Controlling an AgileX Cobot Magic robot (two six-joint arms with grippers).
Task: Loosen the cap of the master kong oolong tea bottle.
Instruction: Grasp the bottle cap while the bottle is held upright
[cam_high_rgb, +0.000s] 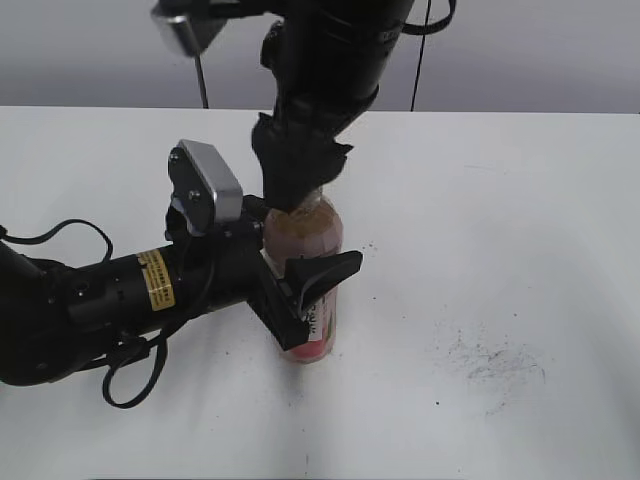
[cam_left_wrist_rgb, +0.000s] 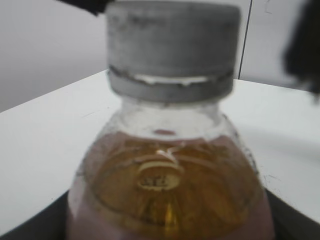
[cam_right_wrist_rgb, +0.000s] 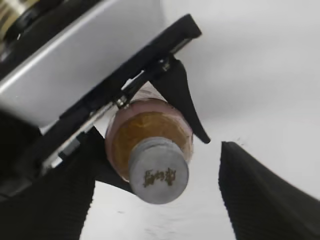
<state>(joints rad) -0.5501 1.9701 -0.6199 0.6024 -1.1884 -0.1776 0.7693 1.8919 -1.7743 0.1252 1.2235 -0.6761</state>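
Note:
The master kong oolong tea bottle (cam_high_rgb: 318, 240) stands upright on the white table (cam_high_rgb: 520, 200), with amber tea and a pink label. My left gripper (cam_high_rgb: 312, 292) comes in from the left and is shut on the bottle's body. My right gripper (cam_high_rgb: 298, 188) comes down from above and hides the cap in the exterior view. In the right wrist view the grey cap (cam_right_wrist_rgb: 158, 171), with its dark logo, sits between the right gripper's (cam_right_wrist_rgb: 159, 192) open fingers, with a gap on each side. The left wrist view shows the cap (cam_left_wrist_rgb: 172, 50) and the bottle's shoulder (cam_left_wrist_rgb: 170, 190) very close.
Dark smudges (cam_high_rgb: 490, 360) mark the table at the right front. A black cable (cam_high_rgb: 70, 235) loops beside the left arm. The table's far edge runs along the grey wall behind.

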